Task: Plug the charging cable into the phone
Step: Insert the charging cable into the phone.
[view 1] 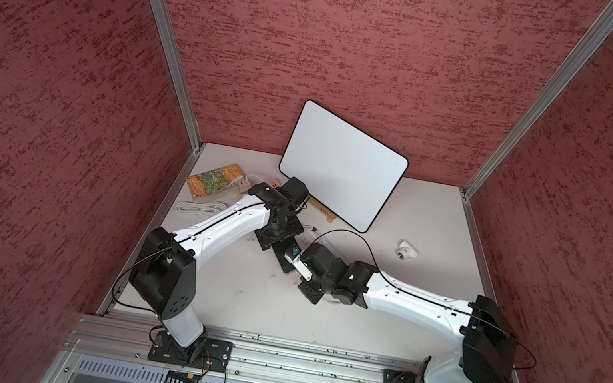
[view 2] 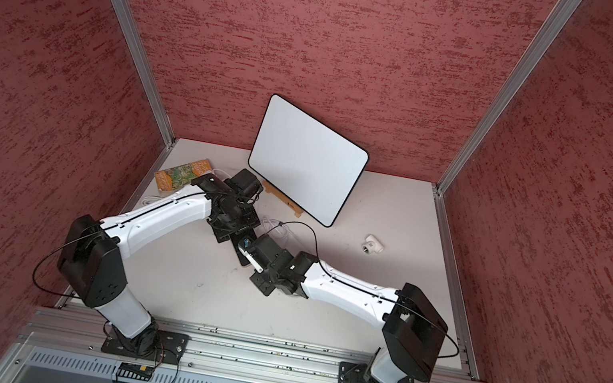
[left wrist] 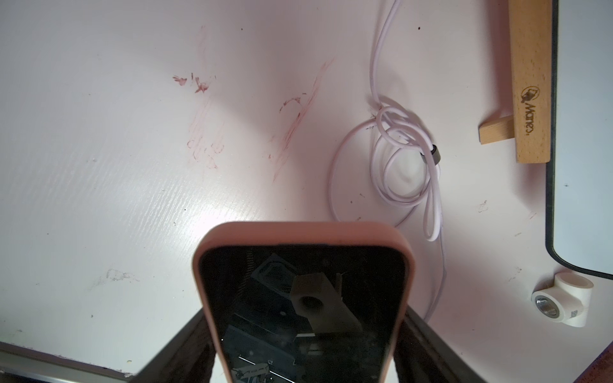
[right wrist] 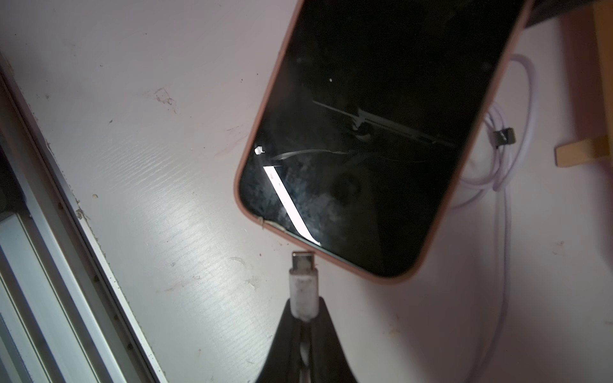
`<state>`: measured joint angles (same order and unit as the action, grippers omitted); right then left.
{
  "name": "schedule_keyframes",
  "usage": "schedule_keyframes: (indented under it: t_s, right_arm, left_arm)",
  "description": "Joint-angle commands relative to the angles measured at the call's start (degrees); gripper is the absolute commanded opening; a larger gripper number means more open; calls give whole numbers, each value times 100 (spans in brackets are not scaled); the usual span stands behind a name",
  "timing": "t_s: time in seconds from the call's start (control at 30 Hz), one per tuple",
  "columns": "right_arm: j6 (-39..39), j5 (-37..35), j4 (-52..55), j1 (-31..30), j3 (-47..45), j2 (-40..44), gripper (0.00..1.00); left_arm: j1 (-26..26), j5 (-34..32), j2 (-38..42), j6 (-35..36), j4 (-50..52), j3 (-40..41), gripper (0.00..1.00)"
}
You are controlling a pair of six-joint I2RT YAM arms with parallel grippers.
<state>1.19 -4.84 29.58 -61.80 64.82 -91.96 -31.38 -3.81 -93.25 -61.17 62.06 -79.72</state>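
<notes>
Plug end nearest me: the right gripper (right wrist: 303, 311) is pinched tight on the white housing of the thin white charging cable (left wrist: 374, 71). The cable's silver plug tip (right wrist: 302, 260) points at the black glossy-screened phone (right wrist: 365, 132) in its pinkish-tan case. The tip reaches the phone's near edge, off toward one corner. I cannot tell whether it touches, and the port is hidden from me.

The phone sits mid-way across the white table (view 1: 237, 294). The left gripper (left wrist: 303, 315) has it across its width, jaws spread wide with a finger on each long side. Only the right wrist view cuts off the phone's far end. In both top views the wrists cover both pincers and part of the phone.

Just beyond, the cable's loose coil is sharp only in the left wrist view. Farther back stands a white black-rimmed board (view 1: 343, 165) on a wooden stand (view 1: 324, 212), with a white pipe fitting (view 1: 407, 252) to the right. Only the top views show the orange-green box (view 1: 214, 181) and folded white cord (view 1: 196, 208) at far left.
</notes>
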Motion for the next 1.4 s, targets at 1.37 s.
schedule_keyframes:
  t_s: [1.37]
  right_arm:
    - [-169, 28, -367, -76, -155, 53, 0]
  left_arm:
    - [-124, -36, 200, -1, 47, -201, 0]
